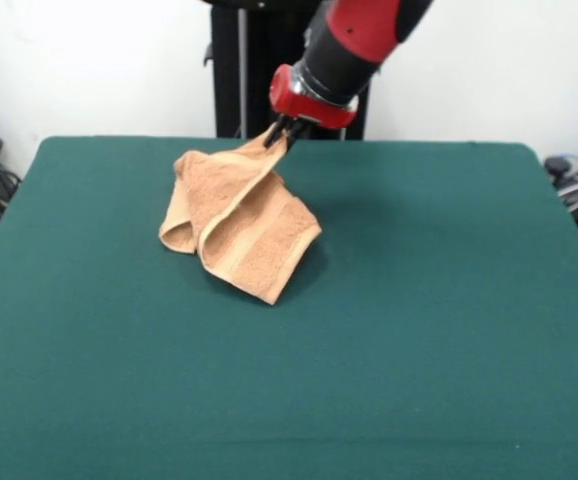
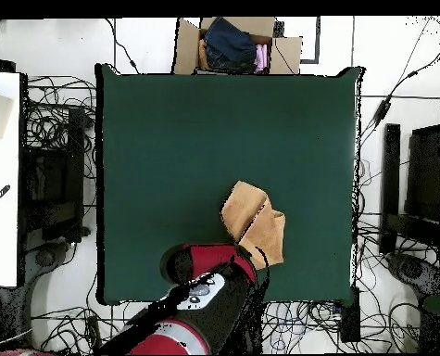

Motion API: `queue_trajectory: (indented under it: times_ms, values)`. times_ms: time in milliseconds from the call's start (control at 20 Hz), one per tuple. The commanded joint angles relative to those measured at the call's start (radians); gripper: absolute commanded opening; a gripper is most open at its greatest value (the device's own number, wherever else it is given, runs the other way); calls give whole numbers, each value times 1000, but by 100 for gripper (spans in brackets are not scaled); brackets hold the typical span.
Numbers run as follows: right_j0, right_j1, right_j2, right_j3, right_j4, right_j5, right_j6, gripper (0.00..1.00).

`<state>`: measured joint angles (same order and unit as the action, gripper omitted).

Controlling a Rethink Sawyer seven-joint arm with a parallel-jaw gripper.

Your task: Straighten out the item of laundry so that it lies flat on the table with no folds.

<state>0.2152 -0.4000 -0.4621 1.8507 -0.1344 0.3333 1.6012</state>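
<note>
The orange-tan towel (image 1: pixel 239 218) is folded over on itself, one corner lifted off the dark green table (image 1: pixel 419 300) and the rest draped down onto it. A woven band shows near its lower edge. My gripper (image 1: pixel 277 134) is shut on the lifted corner at the towel's far end, near the robot's side of the table. In the overhead view the towel (image 2: pixel 253 219) lies near the table's bottom edge (image 2: pixel 149 139), and the red and black arm (image 2: pixel 214 278) covers the gripper and the held corner.
A cardboard box (image 2: pixel 237 44) with dark and pink cloth stands beyond the table's far edge in the overhead view. Cables lie on the floor round the table. The black pedestal (image 1: pixel 239 70) stands behind the table.
</note>
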Motion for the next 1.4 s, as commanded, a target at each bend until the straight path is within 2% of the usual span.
queue_trajectory:
  times_ms: [50,250,1200,1400]
  values:
    - [64,28,14,-115,91,134,252,0]
    - [93,34,-4,-132,107,172,263,0]
    - [127,34,-25,-168,130,236,254,0]
    - [143,44,-37,-203,136,293,264,0]
